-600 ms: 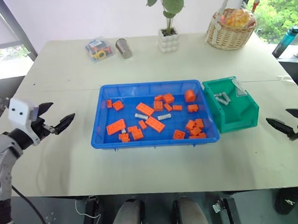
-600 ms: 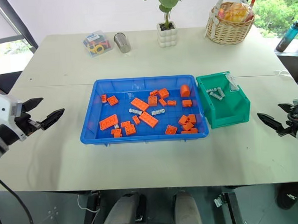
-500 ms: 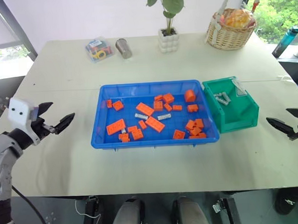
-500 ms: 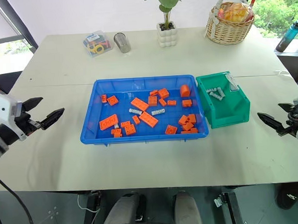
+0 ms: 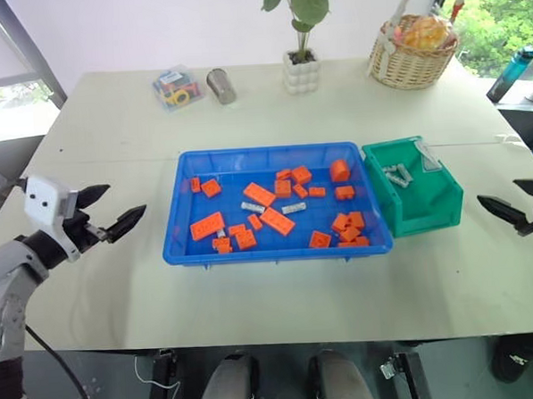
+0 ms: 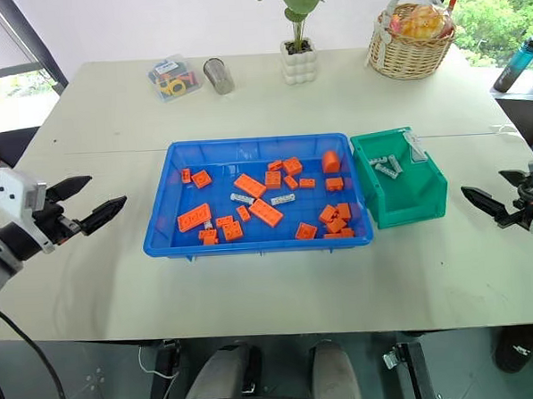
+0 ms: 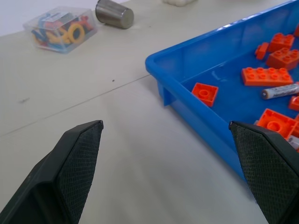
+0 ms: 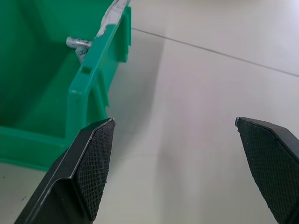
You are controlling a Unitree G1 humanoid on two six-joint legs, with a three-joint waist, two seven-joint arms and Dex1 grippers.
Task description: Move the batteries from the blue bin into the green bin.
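The blue bin (image 5: 273, 151) sits mid-table, holding scattered orange bricks (image 5: 277, 220) and two silver batteries (image 5: 253, 207) (image 5: 294, 208) near its centre. The green bin (image 5: 428, 211) stands against its right side with several batteries (image 5: 396, 175) inside. My left gripper (image 5: 123, 200) hovers open over the table left of the blue bin, empty. In the left wrist view it (image 7: 165, 123) faces the bin's corner, with two batteries (image 7: 280, 91) visible. My right gripper (image 5: 499, 192) is open and empty, to the right of the green bin (image 8: 88, 79).
Along the table's far edge stand a wicker basket (image 5: 413, 53), a potted plant (image 5: 302, 68), a metal cup (image 5: 221, 86) and a clear box of coloured pieces (image 5: 175, 88). A water bottle (image 5: 511, 73) stands beyond the right edge.
My left gripper has edged a little toward the blue bin. My right gripper has shifted slightly toward the table's far side. Both stay open; the bins have not moved.
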